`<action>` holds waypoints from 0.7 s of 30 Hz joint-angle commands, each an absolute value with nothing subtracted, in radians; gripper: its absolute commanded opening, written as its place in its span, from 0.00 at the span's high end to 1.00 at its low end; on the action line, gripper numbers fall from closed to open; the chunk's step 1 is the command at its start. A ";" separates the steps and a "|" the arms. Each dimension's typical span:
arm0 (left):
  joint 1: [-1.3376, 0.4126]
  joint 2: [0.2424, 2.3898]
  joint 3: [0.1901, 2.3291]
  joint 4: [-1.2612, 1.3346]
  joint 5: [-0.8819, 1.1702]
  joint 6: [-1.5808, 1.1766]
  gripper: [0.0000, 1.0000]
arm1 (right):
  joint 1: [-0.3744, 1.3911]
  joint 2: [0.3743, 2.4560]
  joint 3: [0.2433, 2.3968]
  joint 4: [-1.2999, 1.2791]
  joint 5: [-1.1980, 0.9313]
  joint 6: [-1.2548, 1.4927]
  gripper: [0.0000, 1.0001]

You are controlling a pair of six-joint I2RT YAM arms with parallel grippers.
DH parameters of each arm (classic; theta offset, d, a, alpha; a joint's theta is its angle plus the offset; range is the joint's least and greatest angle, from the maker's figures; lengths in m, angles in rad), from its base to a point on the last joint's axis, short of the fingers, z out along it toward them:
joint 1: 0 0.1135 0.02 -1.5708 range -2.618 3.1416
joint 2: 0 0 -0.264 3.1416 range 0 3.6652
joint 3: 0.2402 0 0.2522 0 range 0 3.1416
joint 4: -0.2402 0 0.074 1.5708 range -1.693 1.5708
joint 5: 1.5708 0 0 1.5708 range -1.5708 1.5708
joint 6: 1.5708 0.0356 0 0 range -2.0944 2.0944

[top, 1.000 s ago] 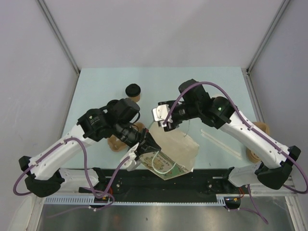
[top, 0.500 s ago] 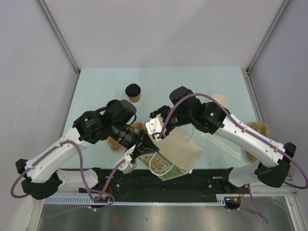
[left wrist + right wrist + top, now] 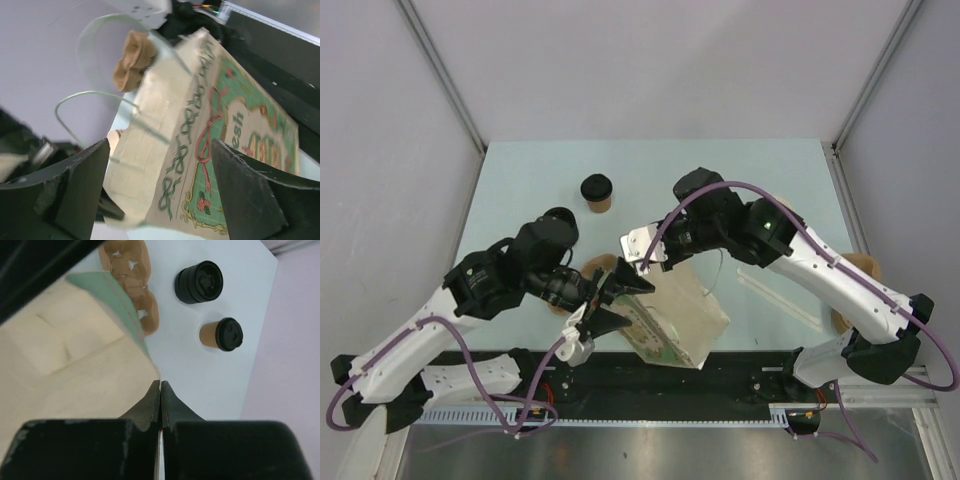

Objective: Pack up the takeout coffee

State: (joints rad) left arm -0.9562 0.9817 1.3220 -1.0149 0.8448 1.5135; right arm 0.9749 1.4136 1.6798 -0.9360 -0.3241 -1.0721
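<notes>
Coffee (image 3: 597, 191) stands upright with its lid on, on the counter (image 3: 740, 170). It is at about 11 o'clock from the bag (image 3: 685, 315) and well apart from it. The bag is held in the air toward the counter's 6 o'clock edge. Left hand (image 3: 613, 302) is at the bag's 9 o'clock end, fingers spread wide, with the printed face of the bag between them. Right hand (image 3: 160, 384) is pinched fully closed, its tips at the bag's 10 o'clock edge; whether they hold a handle I cannot tell. A brown cup carrier (image 3: 134, 275) lies just beside the bag. A stack of black lids (image 3: 199, 282) stands near the coffee.
</notes>
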 commanded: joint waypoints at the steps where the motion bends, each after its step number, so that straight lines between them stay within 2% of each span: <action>1: -0.864 0.868 1.267 -0.645 0.892 1.104 0.11 | 0.977 1.422 1.831 -1.106 -0.246 -0.945 1.00; 5: -0.671 0.828 1.266 -0.429 0.976 0.748 0.09 | 0.974 1.420 1.855 -1.183 -0.195 -0.833 1.00; 10: -0.534 0.796 1.247 -0.330 0.796 0.444 0.02 | 0.939 1.428 1.861 -1.244 -0.166 -0.689 1.00; 14: -0.462 0.821 1.250 -0.415 0.686 0.387 0.02 | 0.878 1.442 1.930 -1.282 -0.182 -0.577 1.00; 21: -0.355 0.857 1.161 -0.482 0.702 0.446 0.01 | 0.835 1.448 2.043 -1.373 -0.082 -0.390 1.00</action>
